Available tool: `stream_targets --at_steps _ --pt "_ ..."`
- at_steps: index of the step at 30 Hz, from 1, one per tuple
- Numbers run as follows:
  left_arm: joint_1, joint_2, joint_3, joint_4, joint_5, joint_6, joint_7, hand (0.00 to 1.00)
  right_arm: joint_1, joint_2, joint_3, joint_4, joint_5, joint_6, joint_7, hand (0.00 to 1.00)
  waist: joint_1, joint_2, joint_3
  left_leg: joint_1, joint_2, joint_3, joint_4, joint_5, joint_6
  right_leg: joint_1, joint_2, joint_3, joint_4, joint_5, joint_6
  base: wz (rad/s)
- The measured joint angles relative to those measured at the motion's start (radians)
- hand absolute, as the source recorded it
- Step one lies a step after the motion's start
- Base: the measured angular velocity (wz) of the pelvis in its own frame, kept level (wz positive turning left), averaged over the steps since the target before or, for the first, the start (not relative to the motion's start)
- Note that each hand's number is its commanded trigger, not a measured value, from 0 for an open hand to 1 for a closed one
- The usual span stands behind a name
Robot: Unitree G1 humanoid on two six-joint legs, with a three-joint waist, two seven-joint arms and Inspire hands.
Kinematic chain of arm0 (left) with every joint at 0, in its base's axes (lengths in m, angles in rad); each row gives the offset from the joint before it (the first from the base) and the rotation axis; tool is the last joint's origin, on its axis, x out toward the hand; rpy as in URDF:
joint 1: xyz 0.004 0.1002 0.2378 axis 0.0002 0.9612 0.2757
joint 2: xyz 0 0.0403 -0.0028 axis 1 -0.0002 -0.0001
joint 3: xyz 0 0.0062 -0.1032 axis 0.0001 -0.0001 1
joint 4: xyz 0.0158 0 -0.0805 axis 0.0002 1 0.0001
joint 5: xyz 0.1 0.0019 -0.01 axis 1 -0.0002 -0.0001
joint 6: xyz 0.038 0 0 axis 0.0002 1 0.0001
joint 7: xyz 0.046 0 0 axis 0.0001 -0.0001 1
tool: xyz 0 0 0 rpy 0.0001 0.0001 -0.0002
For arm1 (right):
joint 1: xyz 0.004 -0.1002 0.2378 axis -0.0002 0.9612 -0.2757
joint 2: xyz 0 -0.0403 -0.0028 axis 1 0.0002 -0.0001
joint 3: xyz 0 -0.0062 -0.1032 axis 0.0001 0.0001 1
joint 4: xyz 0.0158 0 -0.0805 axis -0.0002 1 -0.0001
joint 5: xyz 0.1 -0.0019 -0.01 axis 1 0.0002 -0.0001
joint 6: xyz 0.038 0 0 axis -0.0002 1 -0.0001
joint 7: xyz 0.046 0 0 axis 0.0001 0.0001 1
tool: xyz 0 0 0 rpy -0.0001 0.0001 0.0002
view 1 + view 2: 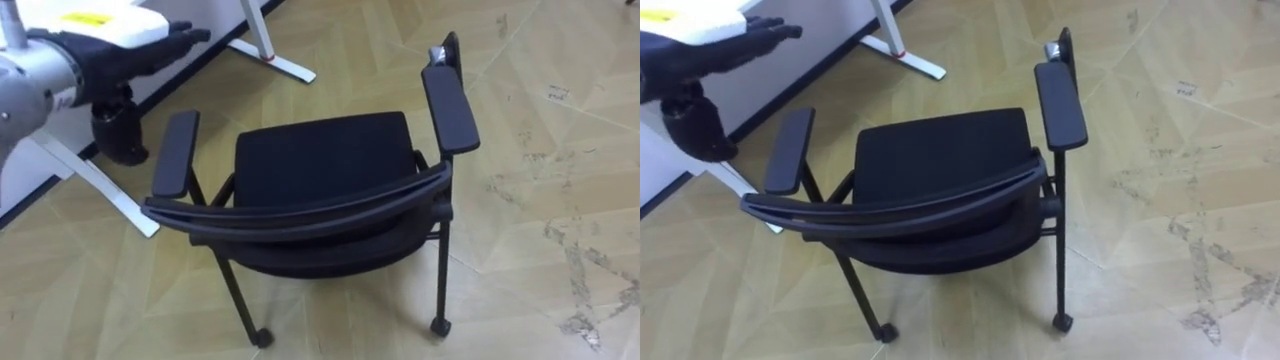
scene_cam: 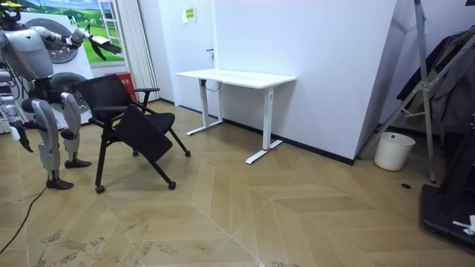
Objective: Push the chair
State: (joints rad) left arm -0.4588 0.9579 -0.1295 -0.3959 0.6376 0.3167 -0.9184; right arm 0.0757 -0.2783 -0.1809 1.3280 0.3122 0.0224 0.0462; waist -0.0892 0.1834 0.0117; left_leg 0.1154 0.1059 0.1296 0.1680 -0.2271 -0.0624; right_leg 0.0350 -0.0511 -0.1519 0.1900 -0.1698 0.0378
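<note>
A black chair (image 1: 320,155) with a solid seat, two padded armrests and small castors stands on the wooden floor right in front of me, its curved backrest (image 1: 300,215) nearest to me. In the room view I stand behind the chair (image 2: 122,111) at the room view's left. My left hand (image 1: 150,45) is raised with straight fingers, in the air above and to the left of the left armrest (image 1: 178,150), apart from the chair. My right hand (image 2: 21,137) hangs low at my side.
A white desk (image 2: 237,76) stands against the wall beyond the chair; its foot bar (image 1: 272,58) lies ahead on the floor, and another white foot bar (image 1: 100,185) lies at my left. A white bin (image 2: 393,150) and a rack stand far off at the room view's right.
</note>
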Motion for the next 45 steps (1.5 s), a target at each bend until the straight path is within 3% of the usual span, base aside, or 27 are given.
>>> stream_targets --at_steps 3,4,5,6,7,8,9,10,11,12,13,14,16,18,21,22,24,26,30,34,35,39,45 --pt "-0.019 0.005 0.0 0.0 0.0 0.006 -0.034 0.0 0.002 0.0 0.0 -0.009 -0.019 0.0 0.0 0.0 0.008 0.0 0.0 -0.004 -0.003 0.0 0.012 0.0 0.0 0.002 -0.003 0.018 0.0 0.0 0.0 0.02" --pt "-0.02 0.005 0.0 0.0 -0.006 0.007 -0.042 0.0 -0.002 0.0 0.001 -0.01 -0.033 0.0 0.0 0.0 0.013 -0.007 0.005 -0.024 -0.014 0.0 0.06 -0.001 0.002 0.011 -0.016 0.042 -0.001 0.001 -0.001 0.26" --pt "-0.022 0.004 -0.002 -0.002 -0.028 0.007 -0.051 0.0 -0.009 -0.005 0.002 -0.01 -0.036 0.0 0.0 0.0 0.004 -0.025 0.0166 -0.085 -0.047 -0.02 0.124 -0.02 0.023 0.015 -0.05 0.107 -0.003 0.001 -0.001 0.42" --pt "-0.028 0.004 -0.005 -0.005 -0.041 0.007 -0.056 0.0 -0.012 -0.01 0.002 -0.009 -0.036 -0.001 -0.001 0.0 -0.004 -0.022 0.0153 -0.117 -0.074 -0.047 0.101 -0.021 0.039 0.013 -0.061 0.138 -0.004 0.001 0.0 0.87" --pt "-0.047 0.003 -0.018 -0.019 -0.05 0.005 -0.066 0.0 -0.006 -0.03 0.0 -0.005 -0.036 -0.002 -0.001 0.0 -0.028 -0.008 0.0071 -0.176 -0.107 -0.04 0.024 0.02 0.087 0.001 -0.073 0.147 0.002 -0.009 0.016 0.61" --pt "-0.049 -0.005 -0.039 -0.026 -0.054 0.008 -0.073 0.0 -0.002 -0.036 -0.004 0.002 -0.039 0.001 0.004 0.0 -0.002 -0.004 -0.0038 -0.155 -0.115 -0.012 0.028 0.047 0.087 -0.023 -0.084 0.129 0.035 -0.03 0.037 0.3" --pt "-0.047 -0.005 -0.054 -0.026 -0.054 0.012 -0.077 0.0 -0.001 -0.037 -0.005 0.006 -0.038 0.001 0.009 0.0 0.015 -0.003 -0.0043 -0.145 -0.114 -0.02 0.031 0.047 0.087 -0.03 -0.079 0.121 0.041 -0.035 0.031 -0.45" --pt "-0.033 -0.006 -0.069 -0.023 -0.054 0.025 -0.077 0.0 -0.006 -0.033 -0.003 0.008 -0.034 -0.002 0.02 0.0 0.026 -0.001 -0.002 -0.12 -0.108 -0.102 0.03 0.047 0.087 -0.051 -0.033 0.137 0.026 -0.042 0.01 -0.64" --pt "-0.017 -0.006 -0.071 -0.022 -0.054 0.032 -0.077 0.0 -0.016 -0.026 0.005 0.006 -0.034 -0.011 0.02 0.0 0.022 0.004 0.0019 -0.101 -0.096 -0.169 0.031 0.042 0.084 -0.104 0.023 0.147 -0.014 -0.003 -0.035 -0.59" --pt "-0.009 -0.008 -0.07 -0.022 -0.053 0.035 -0.077 0.0 -0.019 -0.025 0.008 0.001 -0.031 -0.015 0.015 0.0 0.015 0.006 0.0036 -0.092 -0.094 -0.179 0.036 0.037 0.081 -0.124 0.042 0.14 -0.024 0.06 -0.051 -0.3" --pt "0.015 -0.015 -0.072 -0.029 -0.058 0.033 -0.08 0.0 -0.025 -0.028 0.018 -0.011 -0.02 -0.018 -0.007 0.0 -0.014 0.022 0.0002 -0.072 -0.086 -0.161 0.038 0.027 0.071 -0.094 0.044 0.1 -0.007 0.071 -0.052 -0.22" --pt "0.017 -0.015 -0.073 -0.03 -0.078 0.032 -0.088 0.0 -0.03 -0.03 0.034 -0.012 -0.013 -0.016 -0.031 0.0 -0.026 0.022 0.0076 -0.058 -0.086 -0.12 0.031 0.022 0.067 -0.077 0.048 0.101 -0.006 0.07 -0.052 -0.17" --pt "0.01 -0.015 -0.073 -0.036 -0.108 0.033 -0.099 0.0 -0.036 -0.024 0.049 -0.01 -0.014 -0.006 -0.044 0.0 -0.055 0.026 0.0089 -0.055 -0.081 -0.102 0.005 0.026 0.061 -0.064 0.049 0.124 -0.005 0.07 -0.051 -0.04" --pt "0.009 -0.016 -0.076 -0.043 -0.13 0.035 -0.112 0.0 -0.033 -0.014 0.053 -0.006 -0.018 0.002 -0.037 0.0 -0.061 0.026 0.0105 -0.051 -0.078 -0.092 -0.017 0.032 0.063 -0.057 0.053 0.122 -0.004 0.063 -0.043 0.02" --pt "0.02 -0.017 -0.11 -0.043 -0.132 0.057 -0.132 0.0 -0.035 -0.011 0.061 0.011 -0.031 0.002 -0.02 0.0 -0.065 0.011 0.0208 -0.035 -0.088 -0.09 -0.015 0.032 0.064 -0.048 0.052 0.119 -0.004 0.063 -0.042 -0.05" --pt "0.034 -0.017 -0.123 -0.044 -0.132 0.062 -0.135 0.0 -0.042 -0.008 0.061 0.014 -0.032 0.002 -0.021 0.0 -0.069 0.012 0.0195 -0.036 -0.091 -0.09 -0.014 0.029 0.067 -0.048 0.05 0.117 -0.005 0.062 -0.042 0.0" --pt "0.042 -0.018 -0.149 -0.043 -0.133 0.067 -0.135 0.0 -0.051 -0.001 0.062 0.03 -0.031 0.002 -0.021 0.0 -0.07 0.001 0.0239 -0.038 -0.098 -0.09 -0.012 0.022 0.079 -0.048 0.045 0.118 -0.005 0.052 -0.026 0.03" --pt "0.051 -0.05 -0.171 -0.04 -0.133 0.068 -0.134 0.0 -0.055 -0.004 0.08 0.034 -0.026 0.001 -0.021 0.0 -0.069 -0.006 0.0222 -0.05 -0.105 -0.077 -0.001 0.015 0.09 -0.053 0.037 0.119 -0.007 0.047 -0.021 0.05" --pt "0.082 -0.075 -0.171 -0.037 -0.134 0.061 -0.131 0.0 -0.06 -0.003 0.082 0.034 -0.026 0.0 -0.009 0.0 -0.069 -0.006 0.0192 -0.05 -0.11 -0.074 0.004 0.007 0.102 -0.047 0.034 0.121 -0.021 0.046 -0.019 -0.04" --pt "0.134 -0.106 -0.171 -0.031 -0.133 0.061 -0.115 0.0 -0.055 -0.003 0.089 0.039 -0.023 0.001 -0.001 0.0 -0.072 0.006 0.0104 -0.044 -0.113 -0.073 0.015 0.007 0.102 -0.038 0.034 0.123 -0.02 0.046 -0.018 0.0" --pt "0.151 -0.125 -0.172 -0.02 -0.133 0.061 -0.115 0.0 -0.058 -0.003 0.099 0.05 -0.021 0.001 0.0 0.0 -0.073 0.005 0.0113 -0.036 -0.115 -0.073 0.014 0.007 0.102 -0.029 0.036 0.122 -0.021 0.045 -0.019 0.0" --pt "0.177 -0.142 -0.22 -0.013 -0.133 0.061 -0.114 0.0 -0.077 -0.005 0.12 0.091 -0.01 0.002 -0.001 0.0 -0.09 0.009 0.0074 -0.031 -0.114 -0.075 0.019 0.007 0.102 -0.019 0.037 0.117 -0.02 0.04 -0.02 0.1" --pt "0.212 -0.181 -0.267 -0.012 -0.151 0.079 -0.115 0.0 -0.091 -0.007 0.153 0.091 0.015 0.021 -0.019 0.0 -0.098 0.006 0.0094 -0.027 -0.113 -0.076 0.017 0.006 0.103 -0.018 0.036 0.11 -0.014 0.036 -0.021 0.03"
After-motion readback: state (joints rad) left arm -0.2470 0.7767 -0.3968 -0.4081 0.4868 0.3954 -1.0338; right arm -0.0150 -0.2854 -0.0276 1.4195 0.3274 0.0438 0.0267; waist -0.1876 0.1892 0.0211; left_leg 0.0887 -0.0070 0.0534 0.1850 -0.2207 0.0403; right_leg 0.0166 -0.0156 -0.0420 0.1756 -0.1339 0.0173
